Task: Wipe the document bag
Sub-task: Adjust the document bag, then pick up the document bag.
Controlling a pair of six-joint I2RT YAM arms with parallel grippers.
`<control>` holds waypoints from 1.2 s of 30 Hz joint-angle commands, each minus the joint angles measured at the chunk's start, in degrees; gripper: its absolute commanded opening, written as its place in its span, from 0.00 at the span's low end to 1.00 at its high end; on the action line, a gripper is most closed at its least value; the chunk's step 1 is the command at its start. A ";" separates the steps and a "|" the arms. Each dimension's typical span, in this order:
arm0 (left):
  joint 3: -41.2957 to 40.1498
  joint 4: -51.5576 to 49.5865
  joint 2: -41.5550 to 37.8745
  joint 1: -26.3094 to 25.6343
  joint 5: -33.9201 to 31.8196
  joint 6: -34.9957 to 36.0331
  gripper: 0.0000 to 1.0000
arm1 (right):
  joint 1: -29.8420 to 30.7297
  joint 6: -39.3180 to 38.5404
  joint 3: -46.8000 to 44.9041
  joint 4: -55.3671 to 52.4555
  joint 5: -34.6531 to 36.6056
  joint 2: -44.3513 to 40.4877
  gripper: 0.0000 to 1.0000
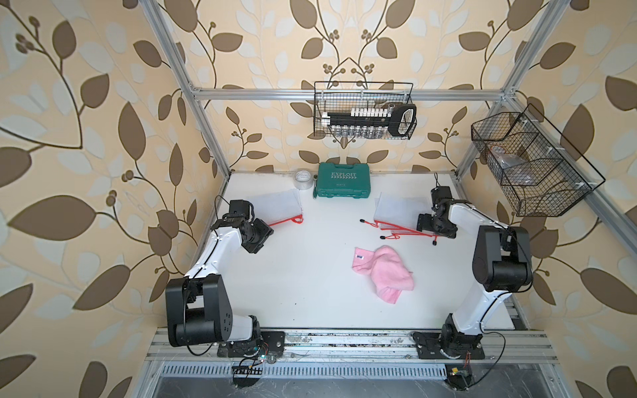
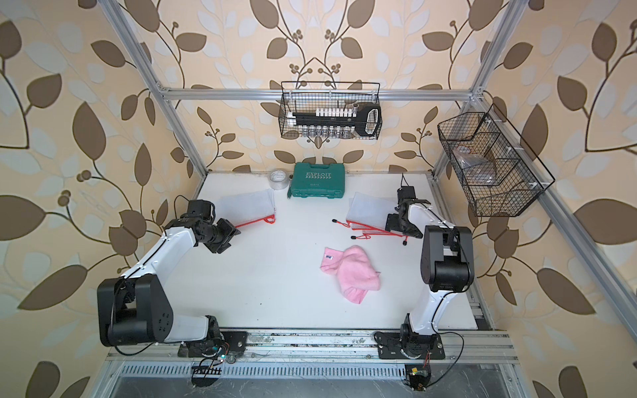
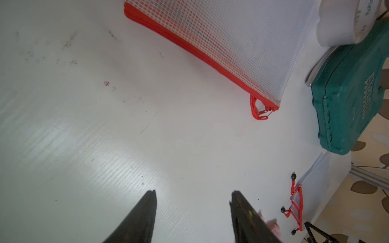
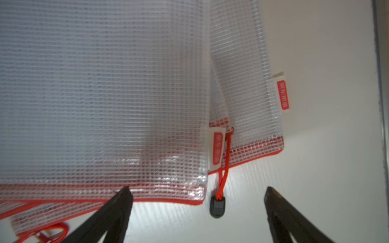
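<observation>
While the cloth (image 1: 382, 272) lies crumpled out in the open on the table (image 1: 310, 310), neither arm has it, so no wiping is on right now. It sits nearer the right arm's base, well apart from both grippers and, I'd judge, an easy reach for either.

Now the bags: a lone bag (image 1: 275, 205) lies flat at the far left, its red zip edge facing the middle. A stack (image 1: 400, 210) of several is fanned out at the far right, zip pulls splayed. That split looks like a done pile and a waiting pile, though which is which I can't tell. The case (image 1: 343, 184) and tape (image 1: 303, 179) are parked against the back wall, out of the way.

The left gripper (image 3: 193, 192) has its jaws apart with nothing between them, just beside the lone bag's zip edge. That arm stretches forward and low, with the wrist tipped down.

The right gripper (image 4: 197, 189) is spread wide and empty, poised at the near corner of the stack's top bag. One black pull (image 4: 216, 207) lies on the table between the jaws. That arm has its elbow high, its forearm reaching back and its wrist pitched down.
</observation>
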 commanded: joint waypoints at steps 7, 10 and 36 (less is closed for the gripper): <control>3.14 4.18 7.95 7.74 0.03 -2.31 0.59 | 12.10 0.56 4.26 -6.98 -1.99 -11.10 0.98; 5.47 4.77 11.20 8.21 -2.33 -1.40 0.57 | 14.55 2.02 3.99 -6.43 -5.83 -11.07 0.98; 11.09 15.53 30.38 9.39 -6.31 -3.97 0.55 | 17.25 0.14 7.97 -6.05 -10.83 -6.33 0.98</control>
